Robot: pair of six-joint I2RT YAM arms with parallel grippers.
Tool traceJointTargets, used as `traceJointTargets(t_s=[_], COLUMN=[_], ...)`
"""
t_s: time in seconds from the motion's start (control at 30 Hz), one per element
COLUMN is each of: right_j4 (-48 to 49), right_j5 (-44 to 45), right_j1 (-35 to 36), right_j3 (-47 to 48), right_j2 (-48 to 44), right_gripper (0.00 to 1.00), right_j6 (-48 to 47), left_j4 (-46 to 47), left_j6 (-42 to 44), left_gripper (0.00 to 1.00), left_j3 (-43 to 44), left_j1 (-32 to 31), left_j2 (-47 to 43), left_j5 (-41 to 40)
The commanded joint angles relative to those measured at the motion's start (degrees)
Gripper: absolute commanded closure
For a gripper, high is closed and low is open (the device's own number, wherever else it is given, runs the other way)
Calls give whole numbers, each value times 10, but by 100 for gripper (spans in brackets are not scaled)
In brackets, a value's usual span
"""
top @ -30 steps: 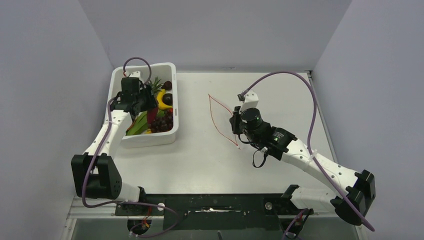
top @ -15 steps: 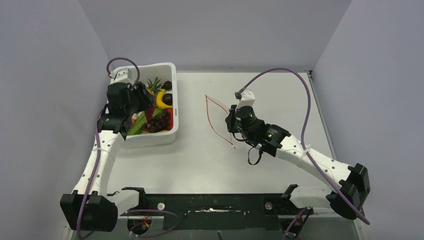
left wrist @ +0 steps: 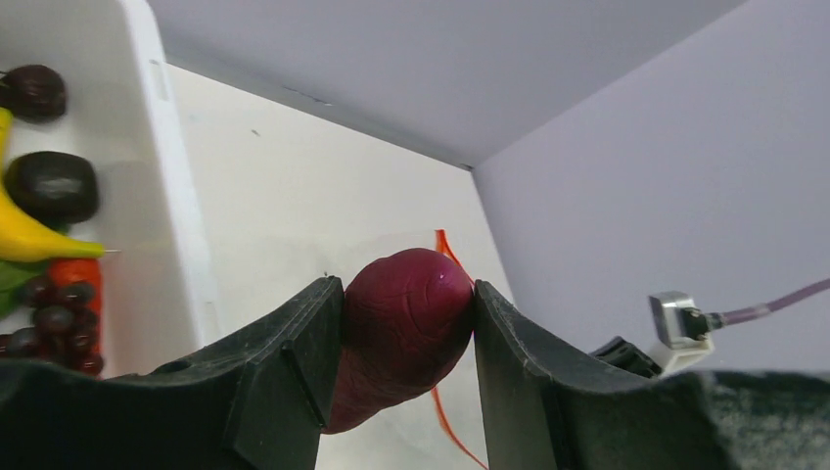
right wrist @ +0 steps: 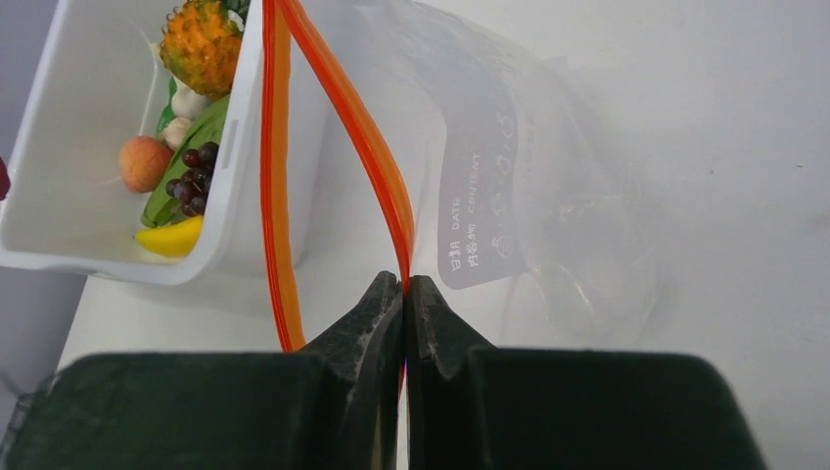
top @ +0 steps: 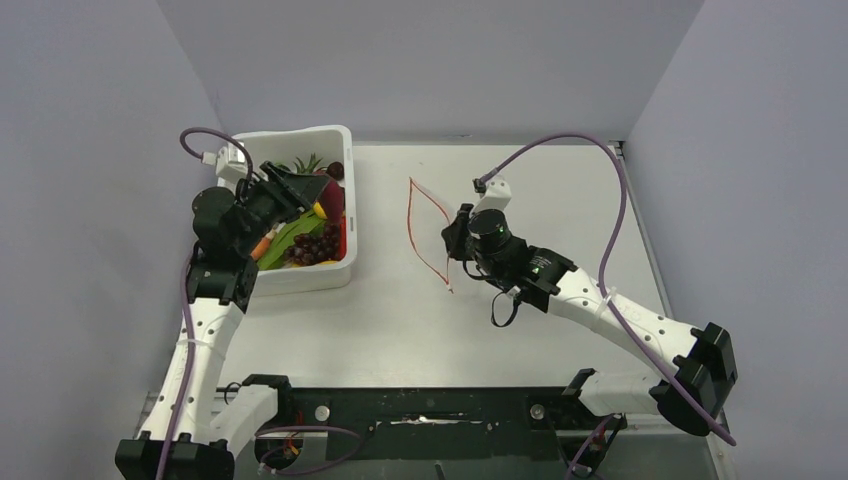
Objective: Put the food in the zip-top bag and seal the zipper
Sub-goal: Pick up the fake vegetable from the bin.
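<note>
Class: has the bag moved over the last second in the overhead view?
Yes. The bag, pinched in the right gripper, has shifted slightly left, toward the tub, which has stayed put.

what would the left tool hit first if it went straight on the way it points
Likely the orange zipper strip, just beyond the red fruit in the left tool; depth is unclear.

White rectangular plastic tub (top: 300, 138): one, upright, open-topped, at the far left corner of the counter (top: 560, 200), beside the left wall. Counter: pale, matte, flat. Walls (top: 430, 60): plain lavender-grey, on three sides. Black rail (top: 430, 408): along the counter's near edge.
</note>
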Motion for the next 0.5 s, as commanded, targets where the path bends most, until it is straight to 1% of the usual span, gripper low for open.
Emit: traceJointTargets(t_s=[0.0, 0.13, 0.2, 0.33, 0.47], right_j4=[76, 101, 113, 128, 131], right_j5=[-7, -28, -36, -37, -39], right_j1=[3, 4, 5, 9, 14], right_j3=[13, 2, -7, -19, -19], right_j2=[-1, -2, -2, 0, 6], right_gripper=[100, 100, 100, 100, 100], right_j6=[27, 48, 62, 81, 87], left_j4=[126, 193, 231, 248, 302], left_j6=[-111, -179, -200, -196, -205], left_gripper=[77, 78, 78, 80, 80], left_j3=[-19, -52, -70, -81, -98], left_j1=[-5, -23, -42, -102, -156], left_j2=[-18, -29, -32, -28, -13], left_j5=[64, 57, 39, -21, -48])
